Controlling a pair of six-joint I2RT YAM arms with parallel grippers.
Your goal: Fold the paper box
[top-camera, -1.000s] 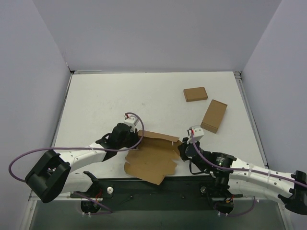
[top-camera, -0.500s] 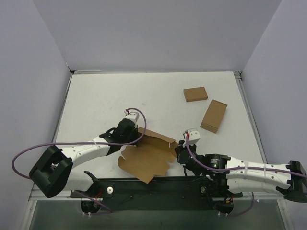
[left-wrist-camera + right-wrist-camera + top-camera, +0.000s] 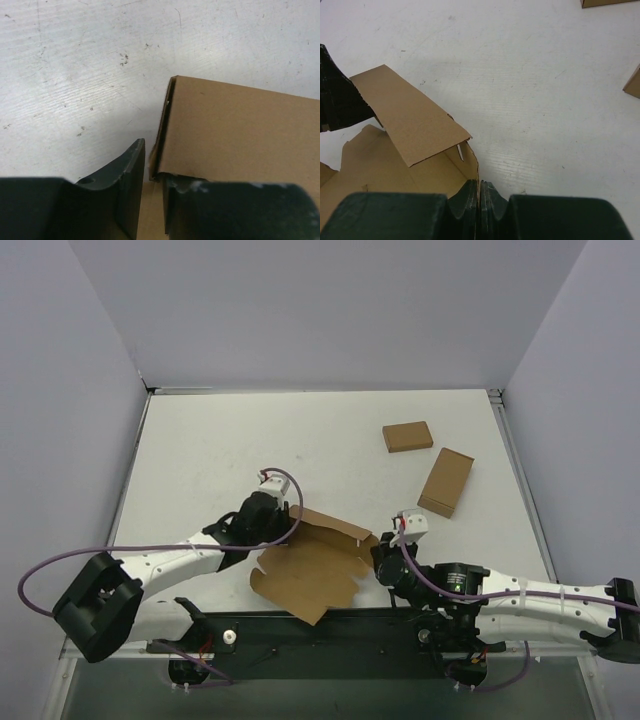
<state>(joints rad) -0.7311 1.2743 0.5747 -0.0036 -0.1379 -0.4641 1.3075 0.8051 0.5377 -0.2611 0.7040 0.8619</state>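
Top external: paper box (image 3: 312,572) lies half-folded at the near middle of the white table (image 3: 220,440), one long flap raised along its far side. Left gripper (image 3: 287,521) is at the flap's left end and right gripper (image 3: 381,556) at the box's right corner. Two small brown boxes (image 3: 407,436) (image 3: 446,482) sit well apart, far right.

Left wrist: the raised flap's end edge sits in the narrow gap between the black fingers (image 3: 125,192). The jaws are slightly apart around it, and I cannot tell whether they pinch it. The rest of the flap runs off to the right, over the right-hand finger.

Right wrist: both fingers (image 3: 465,197) are pressed together with the thin cardboard edge of the box's corner wall clamped between them. The raised flap slants up left of the jaws, with the box floor below it.
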